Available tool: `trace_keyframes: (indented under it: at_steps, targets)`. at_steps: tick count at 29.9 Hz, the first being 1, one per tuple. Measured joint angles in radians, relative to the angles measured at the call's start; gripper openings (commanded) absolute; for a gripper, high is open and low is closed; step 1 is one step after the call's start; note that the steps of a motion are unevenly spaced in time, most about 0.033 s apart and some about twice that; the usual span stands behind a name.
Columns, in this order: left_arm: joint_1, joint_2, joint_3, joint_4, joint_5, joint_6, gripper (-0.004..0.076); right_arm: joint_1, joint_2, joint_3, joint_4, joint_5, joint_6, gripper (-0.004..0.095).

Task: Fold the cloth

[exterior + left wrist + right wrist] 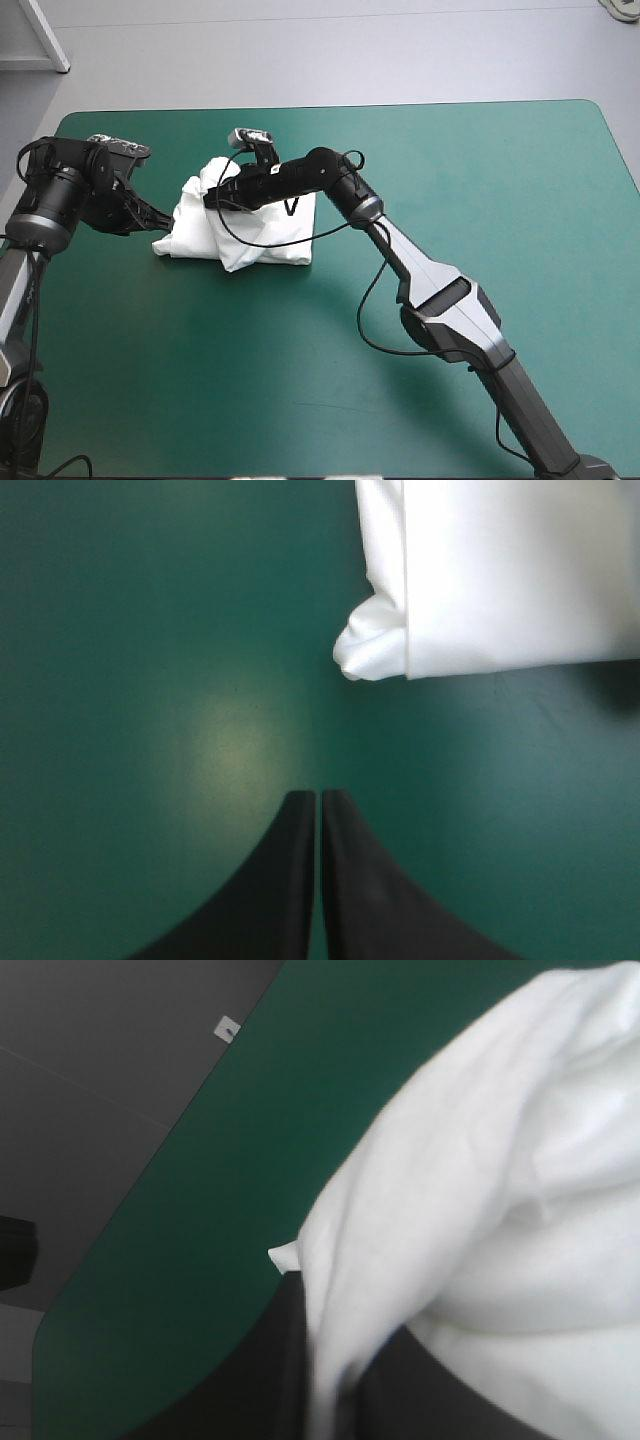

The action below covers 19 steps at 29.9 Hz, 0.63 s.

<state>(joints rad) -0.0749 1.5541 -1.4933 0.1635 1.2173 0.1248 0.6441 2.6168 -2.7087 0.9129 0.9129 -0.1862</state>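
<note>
1. Upper left, high view: crumpled white short-sleeved T-shirt on teal-green cover.
2. Left wrist view alone: black-fingered left gripper clenched empty, cloth corner ahead.
3. Right wrist view alone: right gripper pinching a fold.

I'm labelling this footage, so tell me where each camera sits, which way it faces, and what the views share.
High view: above and behind the robot, facing forward and down at the teal-green cover; left arm and right arm both show.
Left wrist view: above that wrist, facing down at the cover; left jaws shut, empty, the T-shirt ahead.
Right wrist view: above that wrist, facing across the cover to its edge; right jaws shut on the T-shirt.
Shared: all three show T-shirt and cover.
</note>
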Motion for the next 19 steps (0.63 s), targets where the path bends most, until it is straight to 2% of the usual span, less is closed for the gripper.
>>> trace_keyframes:
  at_steps: [3,4,5,9,15,19]
  targets:
    - [0.0,-0.02,0.0,-0.023,0.004,-0.003,0.0019,0.007,0.03,-0.015,0.024,-0.005,-0.013,0.054]
    - [0.0,-0.023,0.0,-0.033,0.006,-0.004,0.0019,0.007,0.033,-0.018,0.027,-0.009,-0.014,0.0634]
    - [0.0,-0.026,0.003,-0.049,0.006,-0.002,0.0019,0.007,0.034,-0.025,0.03,-0.01,-0.015,0.0663]
    - [0.0,-0.033,0.042,-0.089,-0.006,0.014,0.0019,0.0,0.025,-0.093,-0.004,0.013,-0.009,0.0566]
    - [0.0,-0.033,0.089,-0.083,-0.048,0.02,0.0019,-0.001,-0.058,-0.211,-0.185,0.17,0.071,0.0559]
    - [0.0,-0.033,0.091,-0.08,-0.074,0.02,0.0019,-0.001,-0.114,-0.23,-0.236,0.254,0.114,0.0559]
